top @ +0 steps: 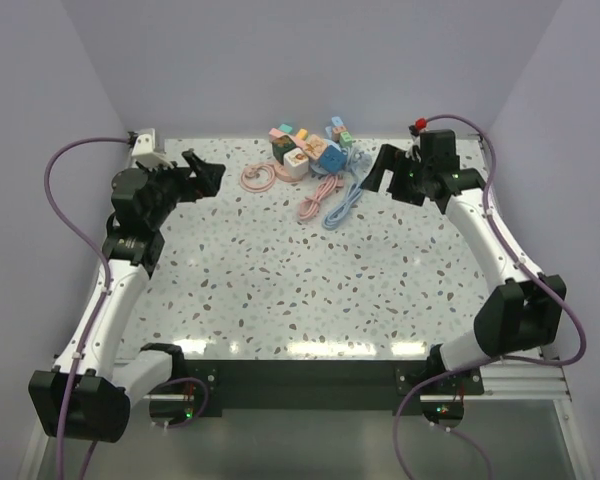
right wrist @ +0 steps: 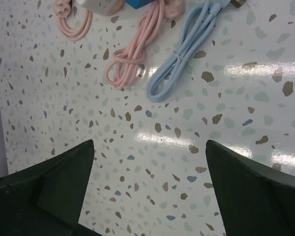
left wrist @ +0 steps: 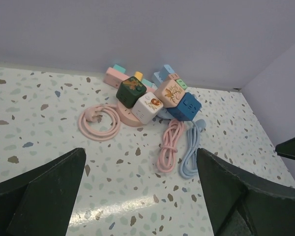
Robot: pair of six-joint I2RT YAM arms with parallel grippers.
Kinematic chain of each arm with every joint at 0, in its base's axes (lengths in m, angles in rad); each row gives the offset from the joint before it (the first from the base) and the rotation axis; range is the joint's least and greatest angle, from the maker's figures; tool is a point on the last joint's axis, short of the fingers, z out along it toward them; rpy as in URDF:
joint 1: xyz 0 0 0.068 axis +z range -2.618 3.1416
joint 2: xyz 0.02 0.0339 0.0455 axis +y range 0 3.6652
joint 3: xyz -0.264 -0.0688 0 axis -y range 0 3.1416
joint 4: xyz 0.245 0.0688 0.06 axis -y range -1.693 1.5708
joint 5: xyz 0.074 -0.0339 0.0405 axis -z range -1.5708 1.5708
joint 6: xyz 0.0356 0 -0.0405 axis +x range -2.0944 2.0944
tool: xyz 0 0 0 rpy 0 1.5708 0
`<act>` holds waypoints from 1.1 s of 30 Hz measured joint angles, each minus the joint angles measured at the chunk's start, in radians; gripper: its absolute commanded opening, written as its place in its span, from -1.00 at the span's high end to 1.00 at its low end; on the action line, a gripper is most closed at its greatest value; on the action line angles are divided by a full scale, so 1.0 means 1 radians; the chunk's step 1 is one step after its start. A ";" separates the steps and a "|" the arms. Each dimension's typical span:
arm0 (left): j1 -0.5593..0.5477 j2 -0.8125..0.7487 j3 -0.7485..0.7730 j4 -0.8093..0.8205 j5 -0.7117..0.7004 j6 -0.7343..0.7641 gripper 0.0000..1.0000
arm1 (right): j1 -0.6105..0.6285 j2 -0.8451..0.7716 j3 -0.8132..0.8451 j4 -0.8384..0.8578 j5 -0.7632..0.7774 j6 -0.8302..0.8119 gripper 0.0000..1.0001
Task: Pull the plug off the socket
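Note:
A heap of cube sockets and plugs [top: 308, 150] lies at the back middle of the table; the left wrist view shows a dark green cube [left wrist: 131, 91], a white cube [left wrist: 148, 106], a tan cube [left wrist: 171, 92] and a blue cube [left wrist: 184, 106] packed together. A pink cable ring [top: 257, 177] lies to their left. A pink cable bundle [top: 318, 198] and a light blue cable bundle [top: 342, 204] lie in front; both show in the right wrist view, the pink [right wrist: 135, 50] and the blue [right wrist: 181, 54]. My left gripper [top: 206, 175] is open, left of the heap. My right gripper [top: 376, 172] is open, right of it.
The speckled table [top: 280, 290] ends at a wall behind the heap. A white camera mount sits on my left arm. A red-topped cable connector sits on my right arm.

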 measured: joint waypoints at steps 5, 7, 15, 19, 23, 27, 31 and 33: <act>0.000 0.009 0.002 -0.034 0.035 -0.016 -1.00 | 0.028 0.103 0.031 0.058 0.009 0.118 -0.97; 0.000 0.005 -0.001 -0.042 0.041 -0.021 -1.00 | 0.048 0.138 0.030 0.105 0.029 0.200 -0.97; 0.000 -0.050 -0.064 -0.057 0.050 -0.030 -1.00 | 0.259 0.430 0.463 0.131 0.290 -0.004 -0.97; 0.000 -0.074 -0.103 -0.066 0.050 -0.030 -1.00 | 0.372 0.536 0.567 0.149 0.481 -0.324 -0.98; 0.000 -0.082 -0.121 -0.076 0.050 -0.029 -1.00 | 0.399 0.598 0.512 0.182 0.593 -0.554 -0.98; 0.000 -0.082 -0.123 -0.089 0.049 -0.029 -1.00 | 0.369 0.676 0.509 0.198 0.644 -0.690 -0.98; 0.000 -0.082 -0.123 -0.097 0.046 -0.027 -1.00 | 0.339 0.762 0.595 0.198 0.653 -0.764 -0.98; 0.000 -0.082 -0.123 -0.102 0.042 -0.027 -1.00 | 0.325 0.786 0.623 0.196 0.627 -0.784 -0.98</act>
